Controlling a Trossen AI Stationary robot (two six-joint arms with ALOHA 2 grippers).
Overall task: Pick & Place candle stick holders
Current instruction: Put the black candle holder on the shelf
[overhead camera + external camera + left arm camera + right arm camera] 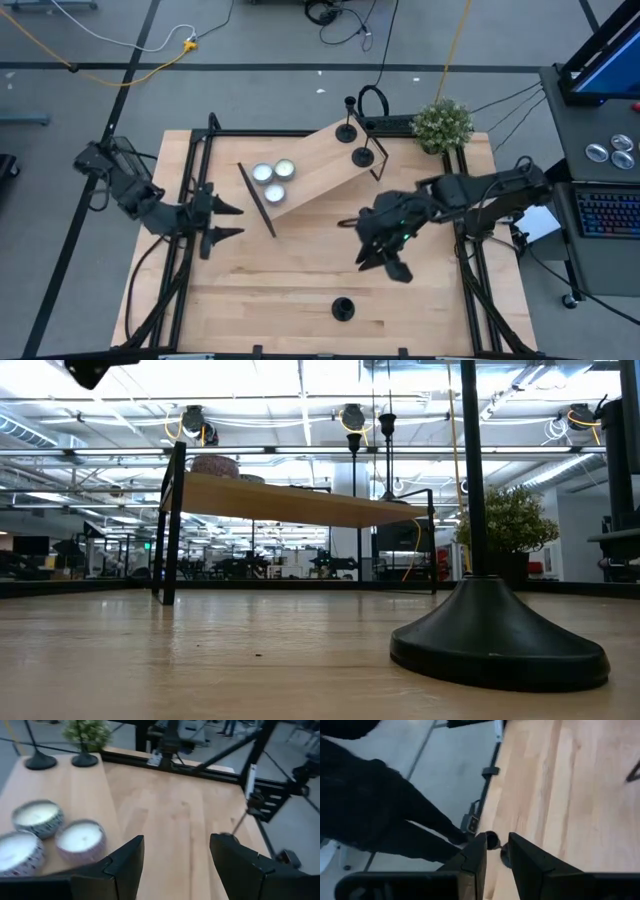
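One holder [497, 643] stands alone near the bench's [280, 290] front edge, middle. Two more holders [348, 131] [362, 156] stand on the raised shelf [315, 165] toward the back edge, beside three candles [272, 180]. Right gripper [385, 262] hovers right of centre, fingers narrow and empty. Left gripper [225, 221] waits by the left edge, fingers wide.

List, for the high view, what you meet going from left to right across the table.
Left gripper → three white candles on the raised shelf → candle stick holder near the table's front edge → right gripper → small potted plant.
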